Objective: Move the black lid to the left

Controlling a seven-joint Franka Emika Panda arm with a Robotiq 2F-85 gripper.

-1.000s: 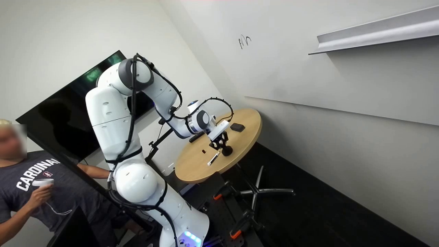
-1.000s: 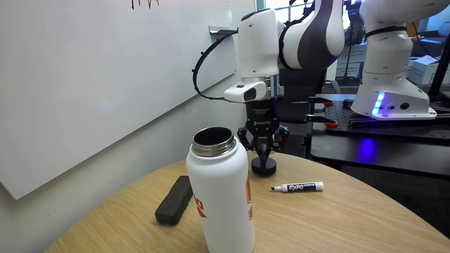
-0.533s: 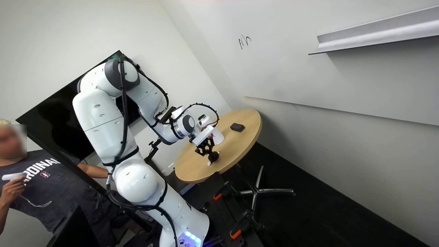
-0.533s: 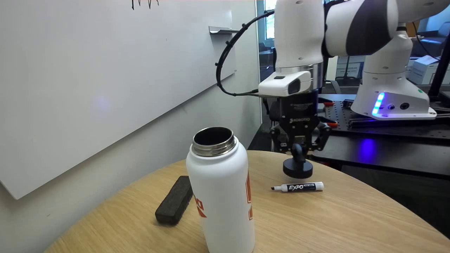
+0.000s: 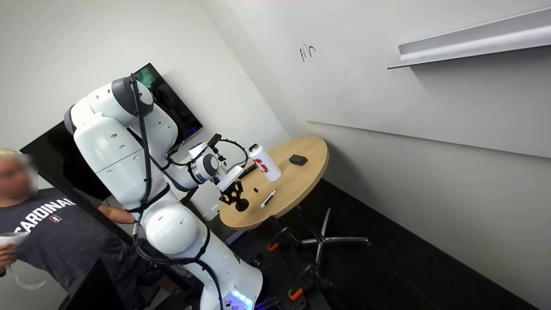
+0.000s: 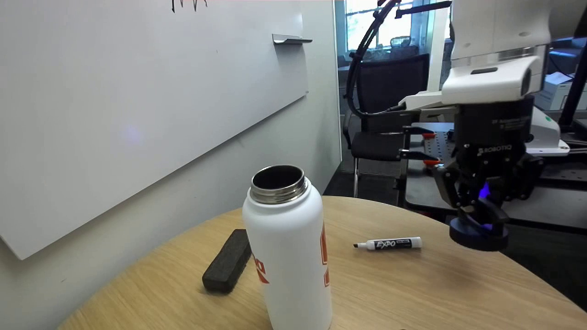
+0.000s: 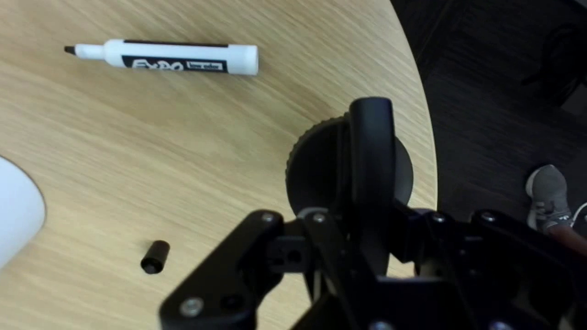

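Your claw (image 7: 364, 229) clamps the black lid (image 6: 479, 234) by its loop (image 7: 372, 151); it seems to hang above the surface (image 7: 206, 174), whose edge runs near at three o'clock in the wrist view. Drift that way, release, and the lid could fall.

One black lid (image 6: 479, 234) and one hand (image 6: 484, 207) are at the right of the frame in an exterior view, along with one white bottle (image 6: 289, 256) at bottom centre, one dark block (image 6: 228, 261) low, left of centre, and one table (image 6: 412, 288) along the bottom. The wrist view has one marker (image 7: 183, 57) at upper left, one small black cap (image 7: 156, 256) at lower left and one grey shoe (image 7: 548, 195) toward the right edge. An exterior view holds one arm (image 5: 170, 228) and one person (image 5: 64, 232) at the left and two orange-tipped clamps (image 5: 273, 246) at bottom centre.
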